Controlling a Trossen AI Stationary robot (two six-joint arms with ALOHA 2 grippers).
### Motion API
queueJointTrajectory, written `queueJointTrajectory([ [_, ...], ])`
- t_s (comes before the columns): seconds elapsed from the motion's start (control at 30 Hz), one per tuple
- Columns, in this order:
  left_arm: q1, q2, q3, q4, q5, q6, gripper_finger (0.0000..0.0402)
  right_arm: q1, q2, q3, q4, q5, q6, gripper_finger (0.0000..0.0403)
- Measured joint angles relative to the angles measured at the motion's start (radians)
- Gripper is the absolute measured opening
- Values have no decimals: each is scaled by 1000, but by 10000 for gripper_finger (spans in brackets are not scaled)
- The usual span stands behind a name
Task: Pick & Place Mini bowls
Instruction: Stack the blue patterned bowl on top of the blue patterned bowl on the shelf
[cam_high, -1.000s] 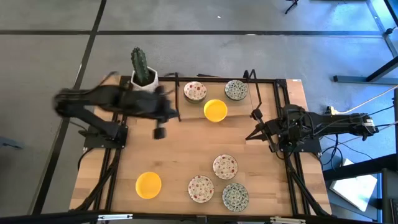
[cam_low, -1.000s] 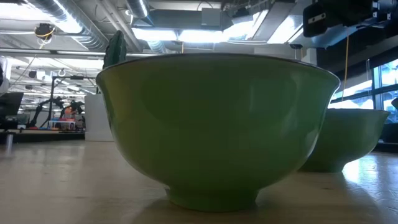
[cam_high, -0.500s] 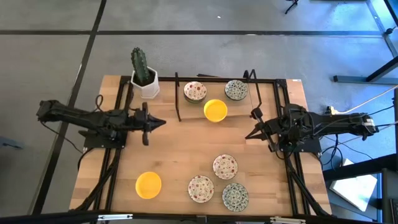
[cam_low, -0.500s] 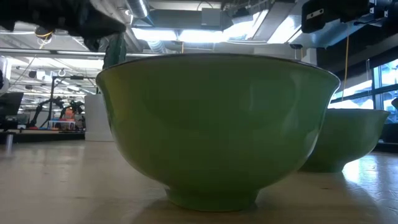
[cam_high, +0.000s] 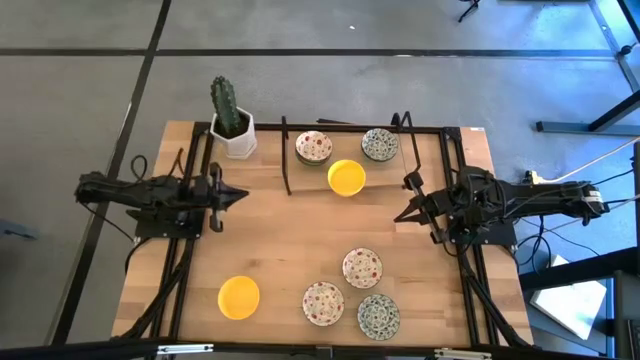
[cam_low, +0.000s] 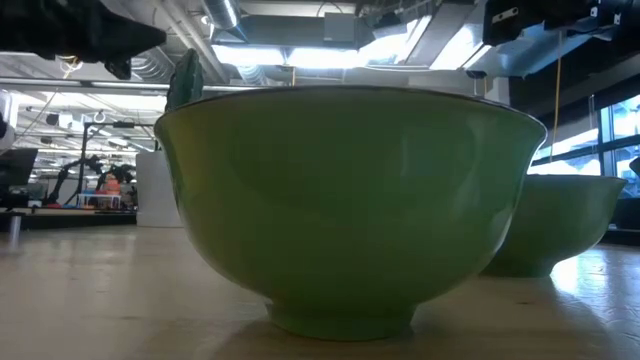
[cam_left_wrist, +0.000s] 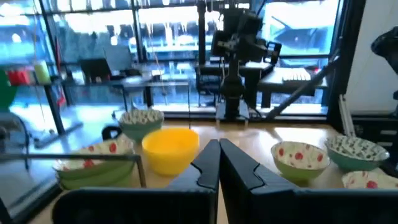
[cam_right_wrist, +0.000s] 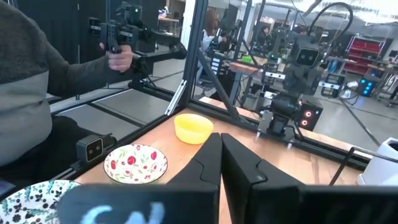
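mini bowls (cam_high: 346, 178) – wooden table (cam_high: 290, 240)

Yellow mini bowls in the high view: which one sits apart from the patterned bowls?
The yellow bowl near the table's front left corner; the other yellow bowl sits right by two patterned bowls at the back.

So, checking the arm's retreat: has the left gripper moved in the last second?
Yes. In the high view the left gripper, shut, has pulled back from near the cactus pot toward the table's left edge.
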Motion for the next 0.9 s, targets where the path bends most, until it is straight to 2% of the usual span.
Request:
queueJointTrajectory([
  [0.13,12,-55,-70,100,15,68,2,0,0,0,-6,8,-2,10],
  [0.27,24,-60,-135,207,65,112,3,0,14,0,-43,8,-40,10],
  [0.33,24,-58,-157,217,58,121,2,0,28,0,-43,8,-45,10],
  [0.4,24,-57,-182,219,40,107,2,1,48,10,-40,9,18,10],
  [0.47,24,-56,-192,180,36,69,3,22,85,55,-115,33,35,10],
  [0.57,24,-48,-192,110,34,46,6,112,186,146,-344,241,74,10],
  [0.63,24,-49,-192,104,26,43,8,183,273,227,-464,329,133,10],
  [0.77,24,-49,-192,97,26,32,6,341,456,395,-648,348,295,10],
  [0.9,24,-46,-192,77,26,31,4,472,619,592,-808,344,569,10],
])
